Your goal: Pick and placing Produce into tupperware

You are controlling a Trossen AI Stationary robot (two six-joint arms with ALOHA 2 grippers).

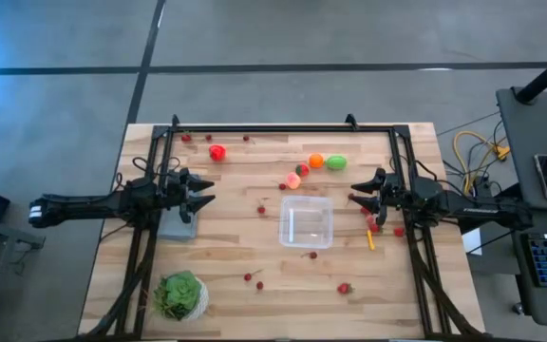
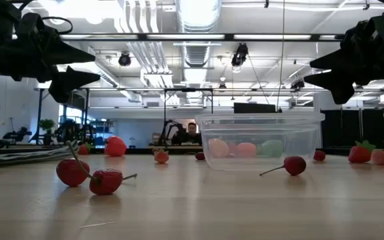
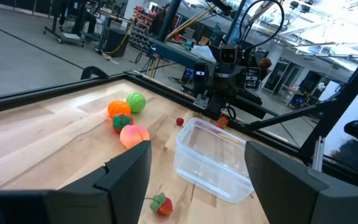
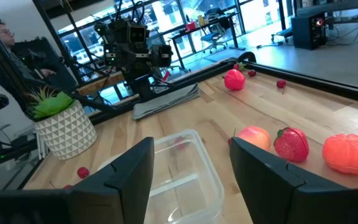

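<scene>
You are hovering the left gripper (image 1: 200, 194) and right gripper (image 1: 361, 193), fingers apart, flanking the empty tupperware (image 1: 306, 221) mid-table, with produce (image 1: 315, 165) lying unpicked beyond it; next, probably reaching for one piece.

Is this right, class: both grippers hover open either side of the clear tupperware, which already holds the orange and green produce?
One thing is wrong: the tupperware is empty. The high view shows the orange piece and the green piece lying on the table beyond it, near the far edge. The rest stands: the left gripper and the right gripper are open either side of it.
</scene>
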